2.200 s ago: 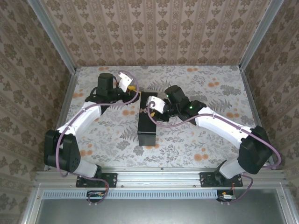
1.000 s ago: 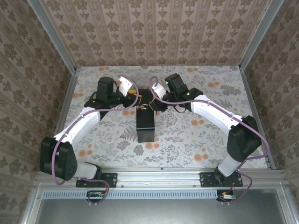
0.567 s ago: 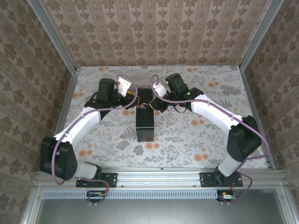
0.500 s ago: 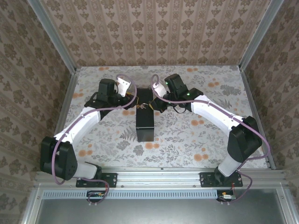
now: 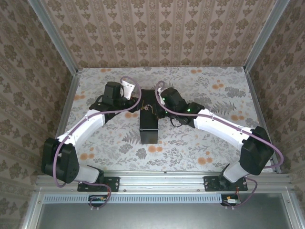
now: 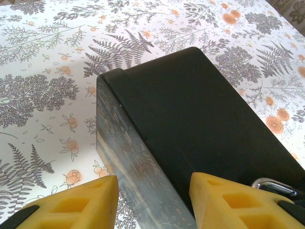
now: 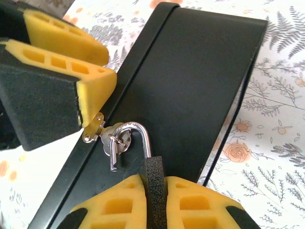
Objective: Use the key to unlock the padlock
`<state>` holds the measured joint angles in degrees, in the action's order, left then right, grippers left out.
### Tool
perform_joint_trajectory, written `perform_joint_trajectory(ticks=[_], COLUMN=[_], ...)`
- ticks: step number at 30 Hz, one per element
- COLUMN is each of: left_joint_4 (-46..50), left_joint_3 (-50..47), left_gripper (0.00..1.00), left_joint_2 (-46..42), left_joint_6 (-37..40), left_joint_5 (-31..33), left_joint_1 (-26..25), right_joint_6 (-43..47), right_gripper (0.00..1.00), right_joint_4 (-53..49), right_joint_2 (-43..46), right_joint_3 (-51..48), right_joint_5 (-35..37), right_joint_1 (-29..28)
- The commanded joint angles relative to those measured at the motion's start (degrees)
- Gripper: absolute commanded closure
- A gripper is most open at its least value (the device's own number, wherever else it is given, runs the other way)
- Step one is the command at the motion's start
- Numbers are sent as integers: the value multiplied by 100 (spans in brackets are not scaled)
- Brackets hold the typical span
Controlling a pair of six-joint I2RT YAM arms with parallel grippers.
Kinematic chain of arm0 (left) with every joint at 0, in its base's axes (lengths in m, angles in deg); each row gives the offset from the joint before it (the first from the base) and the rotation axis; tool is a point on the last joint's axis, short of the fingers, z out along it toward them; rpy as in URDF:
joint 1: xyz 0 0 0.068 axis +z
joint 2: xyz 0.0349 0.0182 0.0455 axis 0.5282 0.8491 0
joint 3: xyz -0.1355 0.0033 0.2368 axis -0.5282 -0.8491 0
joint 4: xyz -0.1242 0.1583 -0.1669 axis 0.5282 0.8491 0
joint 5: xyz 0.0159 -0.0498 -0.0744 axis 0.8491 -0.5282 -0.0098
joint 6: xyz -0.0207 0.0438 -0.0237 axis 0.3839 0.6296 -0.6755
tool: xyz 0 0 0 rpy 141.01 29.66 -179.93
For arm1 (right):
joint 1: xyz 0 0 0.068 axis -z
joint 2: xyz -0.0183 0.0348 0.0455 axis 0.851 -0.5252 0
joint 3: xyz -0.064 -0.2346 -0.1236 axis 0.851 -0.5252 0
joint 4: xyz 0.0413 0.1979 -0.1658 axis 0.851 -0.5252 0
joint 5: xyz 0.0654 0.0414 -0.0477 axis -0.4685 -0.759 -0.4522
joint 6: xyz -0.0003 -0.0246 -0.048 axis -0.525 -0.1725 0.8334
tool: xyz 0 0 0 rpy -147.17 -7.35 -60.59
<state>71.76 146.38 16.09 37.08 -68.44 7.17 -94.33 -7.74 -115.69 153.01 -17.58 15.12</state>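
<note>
In the right wrist view my right gripper [image 7: 153, 185] is shut on the padlock [image 7: 153, 168], a small dark textured body with a silver shackle [image 7: 145, 136]. The shackle stands open, its free end hanging loose while it is still hooked through the brass hasp [image 7: 93, 130] of the black box [image 7: 200, 71]. My left gripper [image 6: 152, 186] is open, its yellow fingers [image 6: 76, 202] straddling the box's worn lid edge [image 6: 138, 162]. From above, both grippers meet near the box's middle. The key is hidden.
The long black box [image 5: 148, 126] lies lengthways in the middle of the flower-print table [image 5: 214, 152]. Patterned walls and metal rails close in the back and both sides. Open tabletop stretches left and right of the box.
The right arm has swung round, its wrist turning over the box's middle with the padlock held. The left gripper has edged toward the front, against the box. Earlier, the box was straightened.
</note>
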Motion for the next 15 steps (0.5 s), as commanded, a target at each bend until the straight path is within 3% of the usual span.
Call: perform_joint_trajectory(ticks=[1, 7, 15], left_joint_4=[336, 279, 198], left_joint_3=[-246, -326, -375], left_gripper=[54, 54, 55], left_joint_2=[129, 120, 181], left_joint_6=[-161, -247, -191], left_joint_5=[-268, -442, -626], left_joint_1=[-84, -83, -57], right_joint_6=[-1118, -2203, -2449], right_gripper=[100, 100, 100], right_joint_4=[490, 1313, 1702], right_joint_2=[42, -154, -462], right_joint_3=[-175, -444, -122], right_joint_5=[1344, 1847, 1684], right_joint_1=[5, -151, -177])
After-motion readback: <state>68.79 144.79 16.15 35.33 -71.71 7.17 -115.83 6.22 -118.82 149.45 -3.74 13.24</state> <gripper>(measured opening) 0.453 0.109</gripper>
